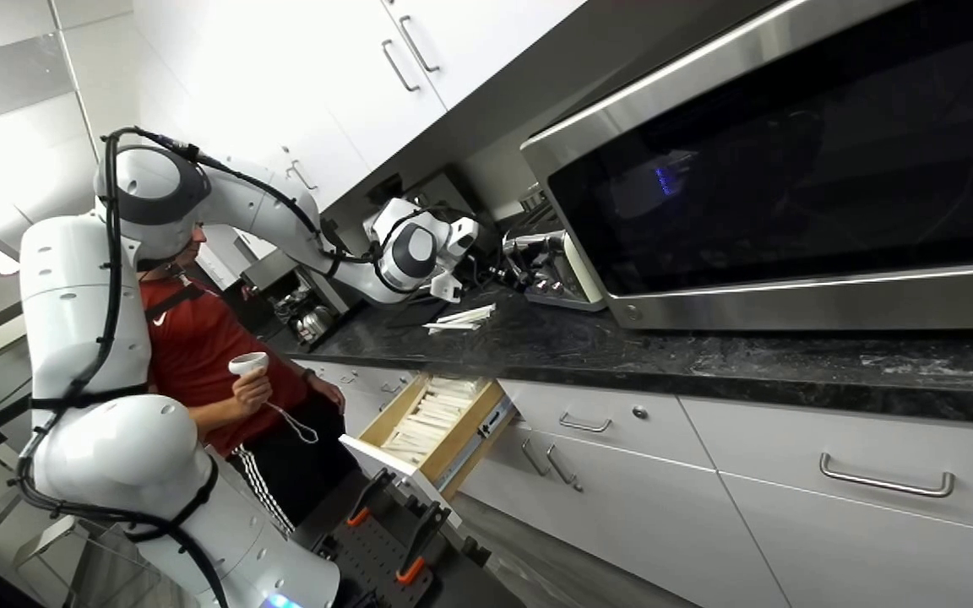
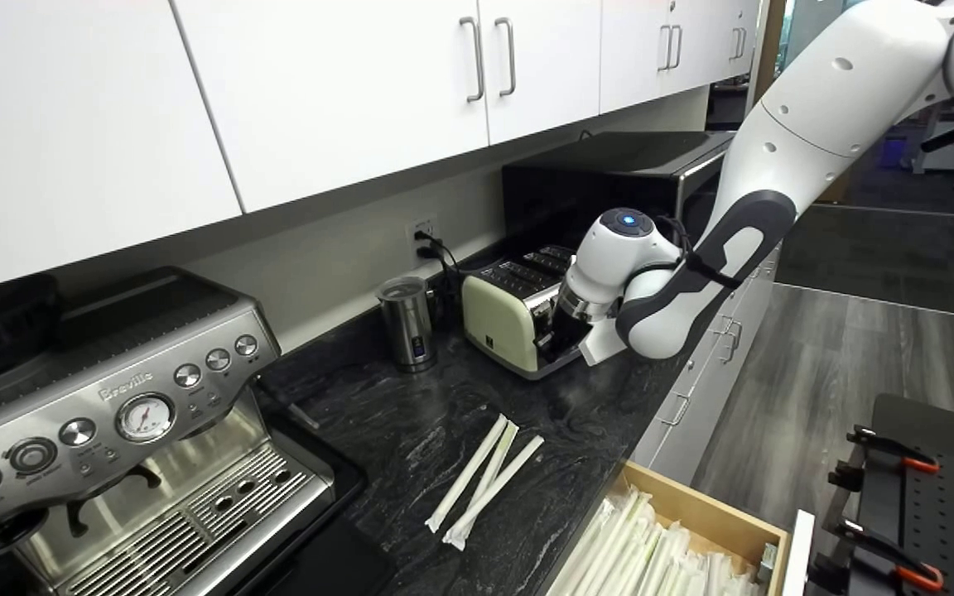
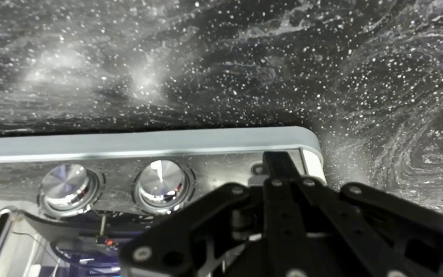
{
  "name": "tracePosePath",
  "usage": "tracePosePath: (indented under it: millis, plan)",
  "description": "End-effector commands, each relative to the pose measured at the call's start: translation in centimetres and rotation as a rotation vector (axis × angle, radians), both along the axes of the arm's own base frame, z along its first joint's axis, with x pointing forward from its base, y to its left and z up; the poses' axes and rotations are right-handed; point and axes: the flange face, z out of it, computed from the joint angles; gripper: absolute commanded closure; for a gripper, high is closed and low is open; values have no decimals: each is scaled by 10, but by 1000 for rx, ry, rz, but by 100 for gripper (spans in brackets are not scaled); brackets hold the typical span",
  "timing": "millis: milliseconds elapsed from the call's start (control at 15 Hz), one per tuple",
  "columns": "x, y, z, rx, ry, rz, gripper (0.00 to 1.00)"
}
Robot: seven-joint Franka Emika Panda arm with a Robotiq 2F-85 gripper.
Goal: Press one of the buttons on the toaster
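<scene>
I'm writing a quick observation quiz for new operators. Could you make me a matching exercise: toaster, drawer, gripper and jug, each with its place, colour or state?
1. toaster
2. drawer
3. gripper
4. jug

A. pulled open
B. between coffee machine and toaster
C. pale green side
D. shut, at the toaster's front

Pairs: 1-C; 2-A; 3-D; 4-B

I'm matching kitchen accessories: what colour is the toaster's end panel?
The toaster's end panel is pale yellowish green, showing best in an exterior view.
</scene>
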Motion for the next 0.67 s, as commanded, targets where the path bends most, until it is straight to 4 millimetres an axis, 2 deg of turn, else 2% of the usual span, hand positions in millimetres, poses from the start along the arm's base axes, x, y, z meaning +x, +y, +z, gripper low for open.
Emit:
tracePosePath:
  millis: [0, 267, 600]
  plan:
    - [3, -6, 3, -27, -34, -51, 100]
    - [-19, -6, 13, -105, -14, -62, 100]
    - [-60, -4, 23, -260, -14, -38, 100]
